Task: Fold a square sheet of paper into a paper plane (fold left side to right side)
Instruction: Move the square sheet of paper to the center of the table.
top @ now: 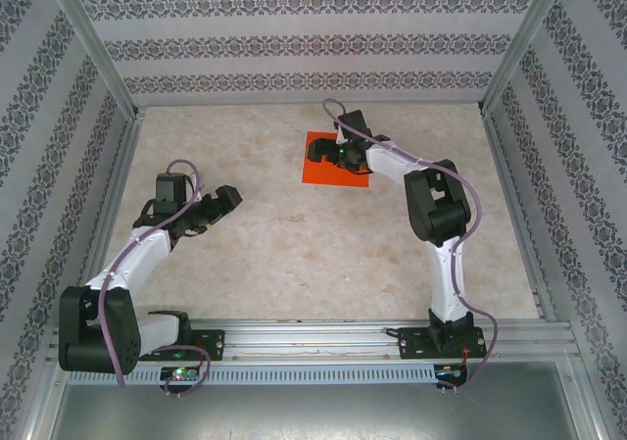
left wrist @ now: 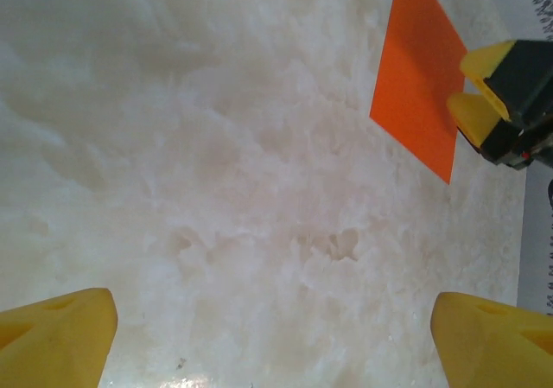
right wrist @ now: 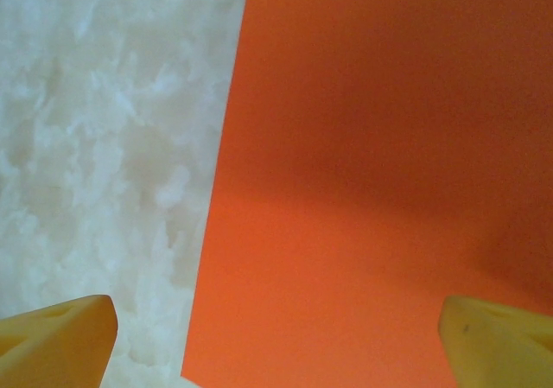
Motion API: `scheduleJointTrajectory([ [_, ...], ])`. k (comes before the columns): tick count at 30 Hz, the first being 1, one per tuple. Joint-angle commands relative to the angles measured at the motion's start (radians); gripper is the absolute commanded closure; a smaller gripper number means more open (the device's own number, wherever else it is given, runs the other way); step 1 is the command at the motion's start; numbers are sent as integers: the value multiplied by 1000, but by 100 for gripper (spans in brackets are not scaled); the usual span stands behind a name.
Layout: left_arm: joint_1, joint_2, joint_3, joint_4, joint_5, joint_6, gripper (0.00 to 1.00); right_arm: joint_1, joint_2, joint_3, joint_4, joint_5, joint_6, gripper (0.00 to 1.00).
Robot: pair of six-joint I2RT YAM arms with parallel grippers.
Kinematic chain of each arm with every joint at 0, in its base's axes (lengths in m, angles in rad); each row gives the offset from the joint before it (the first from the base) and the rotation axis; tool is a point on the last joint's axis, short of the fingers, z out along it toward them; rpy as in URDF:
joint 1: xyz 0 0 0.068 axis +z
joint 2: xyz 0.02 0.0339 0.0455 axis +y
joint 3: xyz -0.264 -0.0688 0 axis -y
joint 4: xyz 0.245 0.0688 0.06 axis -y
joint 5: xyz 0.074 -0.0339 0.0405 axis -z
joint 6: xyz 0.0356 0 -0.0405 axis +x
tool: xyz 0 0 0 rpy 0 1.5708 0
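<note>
Right gripper above paper, left gripper well apart
Top: flat paper at 12 o'clock on table, right arm nearer, both jaws wide; left wrist: paper at 1 o'clock; right wrist: its left edge lies between empty fingers

Seen from the top camera, the left arm climbs from its base at 7 o'clock and leans toward 1 o'clock. The left gripper points to 2 o'clock with its jaws spread wide. The right arm runs from its base at 5 o'clock toward 12, elbow bent and forearm turned to 10 o'clock. The right gripper faces 9 o'clock, tilted down, jaws wide. In each wrist view the yellow fingertips sit far apart at 7 and 5 o'clock.
</note>
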Motion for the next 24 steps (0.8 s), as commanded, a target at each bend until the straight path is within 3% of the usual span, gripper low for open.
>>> scheduleJointTrajectory([
  [1, 7, 9, -7, -40, 41, -5, 8, 15, 44, 64, -103, 30, 7, 4],
  [14, 4, 46, 12, -64, 57, -2, 11, 51, 64, 76, -305, 23, -37, 5],
  [24, -11, 33, 5, -82, 67, -20, 13, 143, -120, -224, -210, 83, 58, 5],
])
